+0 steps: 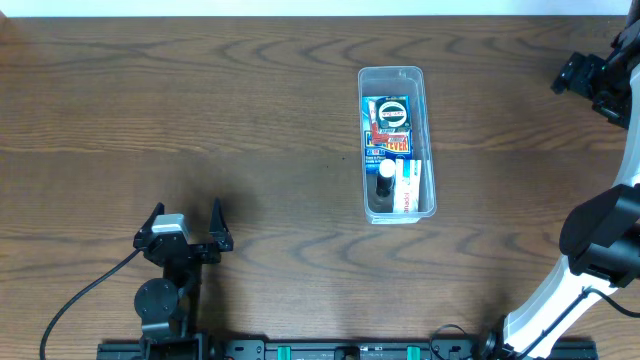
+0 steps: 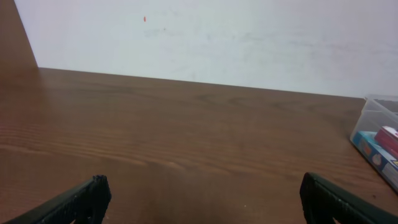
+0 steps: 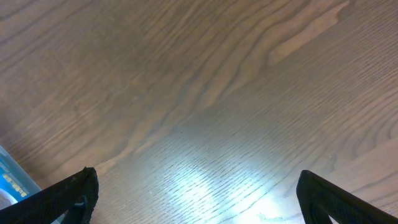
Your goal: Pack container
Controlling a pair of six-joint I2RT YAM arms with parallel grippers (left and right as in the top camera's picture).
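Note:
The container (image 1: 428, 140) is a clear narrow plastic bin on the table right of centre. Inside lie a blue and red packet (image 1: 387, 128), a dark round-capped item (image 1: 386, 178) and a white tube with red print (image 1: 406, 188). My left gripper (image 1: 186, 222) is open and empty near the front left, well left of the container. My right gripper (image 1: 592, 82) is open at the far right edge, above the table right of the container. The container's corner shows in the left wrist view (image 2: 373, 118) and a blue edge in the right wrist view (image 3: 12, 180).
The brown wooden table (image 1: 200, 120) fills the view. A white wall (image 2: 217, 37) stands behind its far edge. The right arm's base and link (image 1: 590, 250) sit at the front right. A black cable (image 1: 80, 300) trails from the left arm.

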